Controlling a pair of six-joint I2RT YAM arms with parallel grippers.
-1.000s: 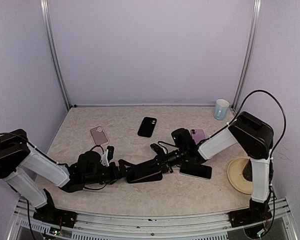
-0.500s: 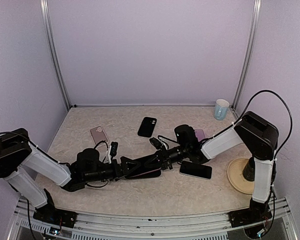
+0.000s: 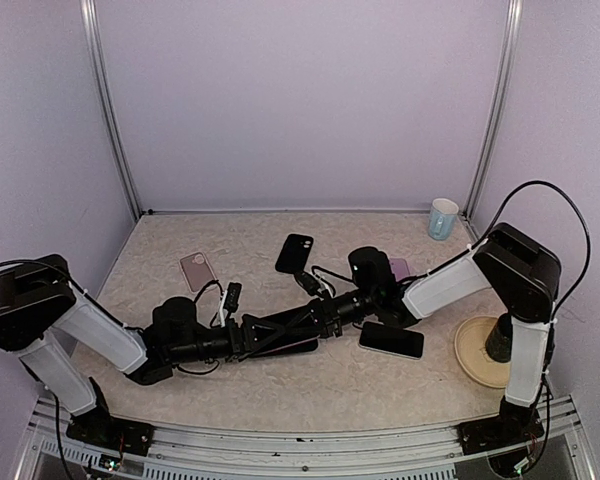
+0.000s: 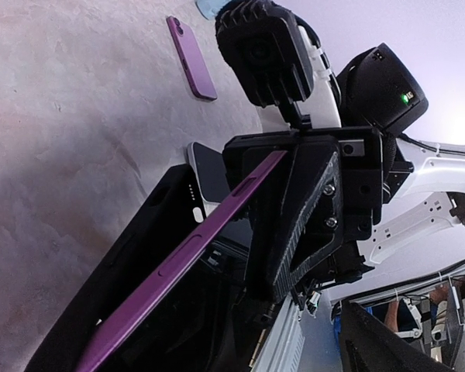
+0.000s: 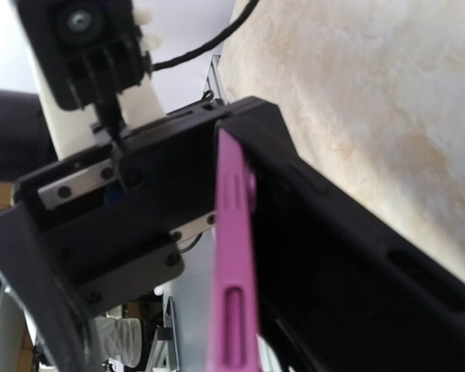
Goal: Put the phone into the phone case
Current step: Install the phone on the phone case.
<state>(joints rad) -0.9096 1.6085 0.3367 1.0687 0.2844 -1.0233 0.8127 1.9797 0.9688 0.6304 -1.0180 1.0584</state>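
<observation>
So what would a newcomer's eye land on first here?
The nose-to-nose meeting at centre: the right end effector is clamped on a purple phone, held edge-on against a black case in front of the left end effector. Next, a dark-screened phone lying flat just right of them, and a pale blue mug in the back right corner.
</observation>
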